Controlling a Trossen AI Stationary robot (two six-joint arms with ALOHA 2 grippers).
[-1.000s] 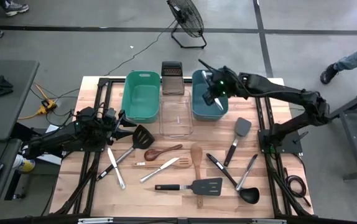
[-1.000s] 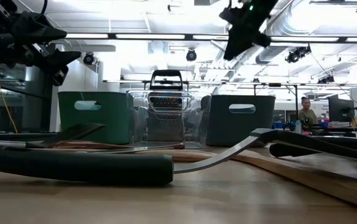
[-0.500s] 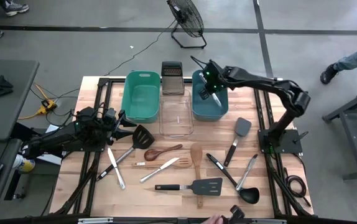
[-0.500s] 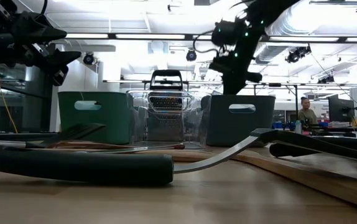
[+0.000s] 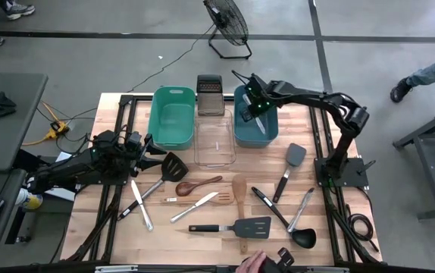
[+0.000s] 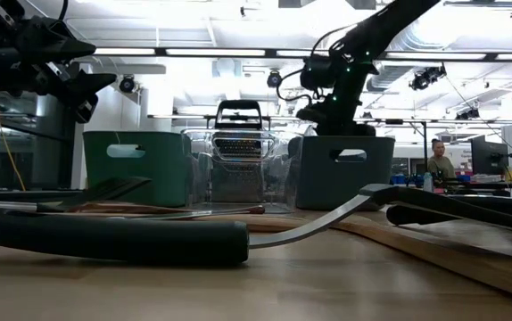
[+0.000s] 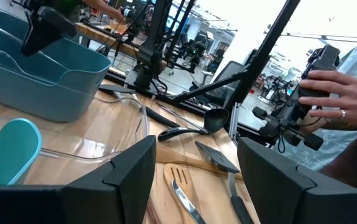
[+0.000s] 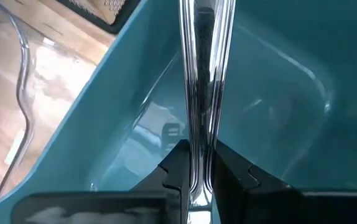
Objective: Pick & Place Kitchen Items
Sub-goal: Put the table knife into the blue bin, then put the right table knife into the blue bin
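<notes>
Your left end effector [image 5: 151,145] sits left-centre of high view, above desk [image 5: 217,243] edge beside black turner [image 5: 173,165], fingers spread, holding nothing. Remaining utensils lie scattered across lower-centre of desk. Person's hand [image 7: 343,96] shows at right of left wrist view. Your right end effector [image 5: 254,114] hangs over blue tub [image 5: 240,133], upper centre-right, pinching silver metal knife [image 8: 202,81] that points down into tub.

Teal tub [image 5: 172,117], clear tub [image 5: 214,142], blue tub [image 5: 242,130] abreast; grater [image 5: 209,95] behind; floor fan [image 5: 227,23] beyond.
</notes>
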